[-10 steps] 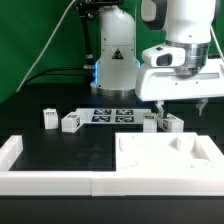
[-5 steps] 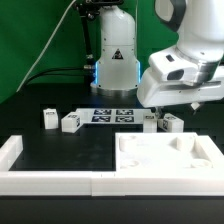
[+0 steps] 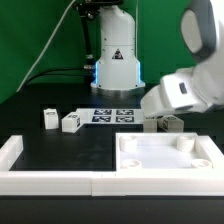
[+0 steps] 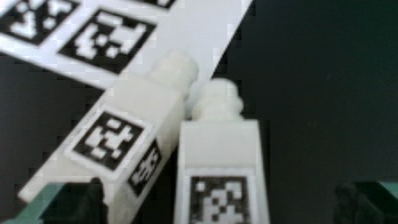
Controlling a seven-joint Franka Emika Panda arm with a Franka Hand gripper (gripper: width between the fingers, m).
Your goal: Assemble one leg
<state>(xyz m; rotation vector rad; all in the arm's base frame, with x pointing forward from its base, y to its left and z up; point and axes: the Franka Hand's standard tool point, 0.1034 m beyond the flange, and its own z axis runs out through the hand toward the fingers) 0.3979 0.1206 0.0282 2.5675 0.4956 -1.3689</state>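
On my wrist feed the hand (image 4: 222,205) is spread wide and grips nothing; the leg (image 4: 217,150) sits on the dark desk (image 4: 329,90) between its fingertips (image 4: 63,203), just beside a second leg (image 4: 125,135), near the marker board (image 4: 107,35). In the exterior view I see that pair at middle right, half hidden by the arm (image 3: 185,90), behind the white square panel (image 3: 165,155); a third leg (image 3: 48,118) and a fourth leg (image 3: 70,122) lie at middle left.
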